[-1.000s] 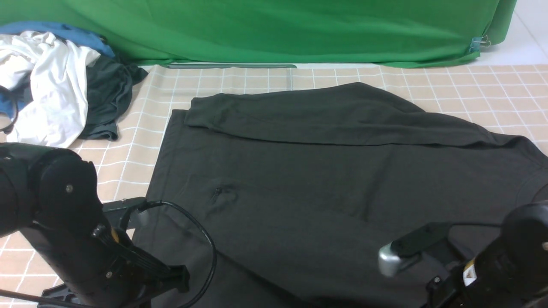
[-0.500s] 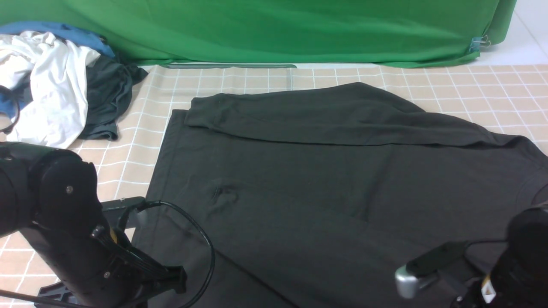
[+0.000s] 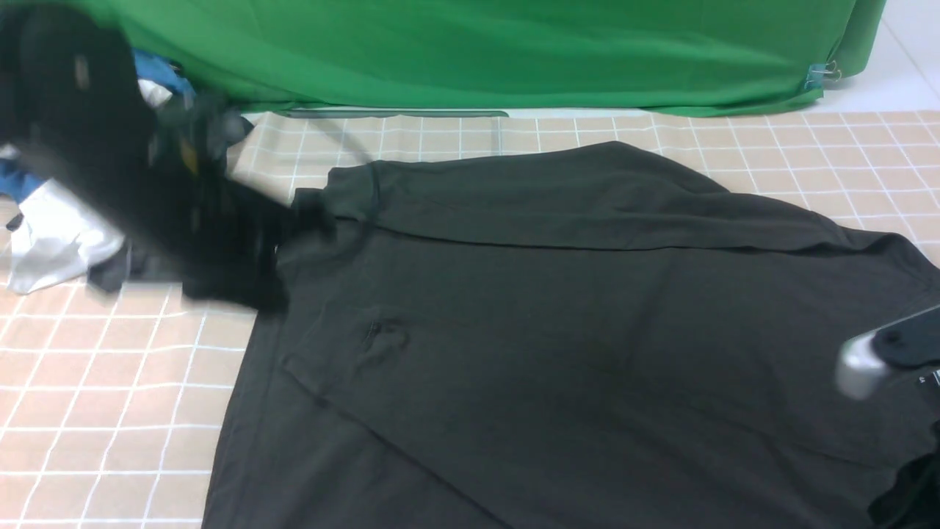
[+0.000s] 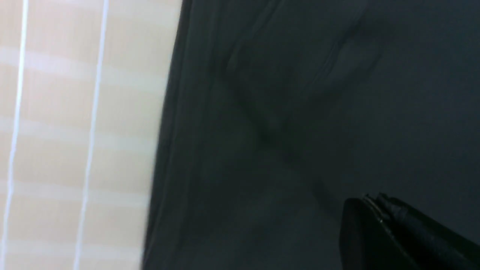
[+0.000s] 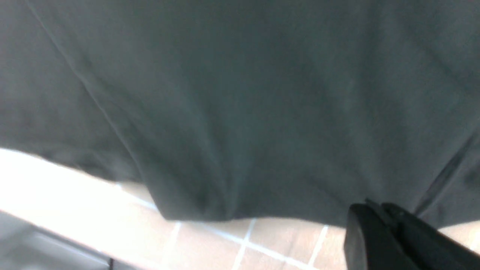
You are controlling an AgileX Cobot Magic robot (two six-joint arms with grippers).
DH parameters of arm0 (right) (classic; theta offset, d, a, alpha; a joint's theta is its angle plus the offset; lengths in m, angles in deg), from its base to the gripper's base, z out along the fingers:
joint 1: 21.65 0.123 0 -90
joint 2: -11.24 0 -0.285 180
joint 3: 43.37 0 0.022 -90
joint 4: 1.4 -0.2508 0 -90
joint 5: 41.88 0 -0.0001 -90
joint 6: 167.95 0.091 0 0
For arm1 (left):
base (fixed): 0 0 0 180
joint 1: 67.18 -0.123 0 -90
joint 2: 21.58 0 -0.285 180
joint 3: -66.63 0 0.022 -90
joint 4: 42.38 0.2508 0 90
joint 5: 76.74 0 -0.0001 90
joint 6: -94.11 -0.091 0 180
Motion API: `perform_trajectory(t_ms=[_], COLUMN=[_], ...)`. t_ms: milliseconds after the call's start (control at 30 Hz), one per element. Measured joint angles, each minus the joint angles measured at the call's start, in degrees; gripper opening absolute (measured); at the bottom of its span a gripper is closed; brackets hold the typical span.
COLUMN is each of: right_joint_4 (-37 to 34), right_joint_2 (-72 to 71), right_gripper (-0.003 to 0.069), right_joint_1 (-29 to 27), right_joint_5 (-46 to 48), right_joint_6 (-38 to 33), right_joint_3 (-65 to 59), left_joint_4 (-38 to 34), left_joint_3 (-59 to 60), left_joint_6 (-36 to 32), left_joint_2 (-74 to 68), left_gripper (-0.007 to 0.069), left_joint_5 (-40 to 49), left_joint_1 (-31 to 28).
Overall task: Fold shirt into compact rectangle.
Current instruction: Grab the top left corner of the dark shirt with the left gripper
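Observation:
The black shirt lies spread on the checked cloth, its far edge folded over in a long band. My left arm is a dark blur at the far left, and its gripper sits by the shirt's far-left corner. In the left wrist view that gripper is shut, with nothing seen between its fingers, over the shirt near its edge. My right arm shows only as a wrist part at the right edge. In the right wrist view the right gripper is slightly open at the shirt's hem.
A pile of white and blue garments lies at the far left, partly behind my left arm. A green backdrop hangs along the back. Checked cloth shows at the near left. The table's pale edge runs below the hem.
My left arm has swung from the near left up to the shirt's far-left corner. The right arm has moved right, mostly out of the front view.

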Motion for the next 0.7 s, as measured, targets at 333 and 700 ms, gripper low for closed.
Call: perform_trajectory(t_ms=[333, 700], right_joint_4=[0.00, -0.44], right_joint_2=[-5.22, -5.22], right_gripper=[0.0072, 0.0092], right_joint_1=[-0.28, -0.28], right_joint_5=[0.69, 0.91], right_joint_6=[2.12, 4.66], right_joint_3=[0.04, 0.04], left_joint_4=[6.76, 13.90], left_joint_3=[-26.30, -35.07], left_joint_6=[0.35, 2.79], left_joint_2=[-24.92, -40.44], left_gripper=[0.0063, 0.0353], left_joint_5=[-0.83, -9.62], left_joint_1=[-3.26, -3.27])
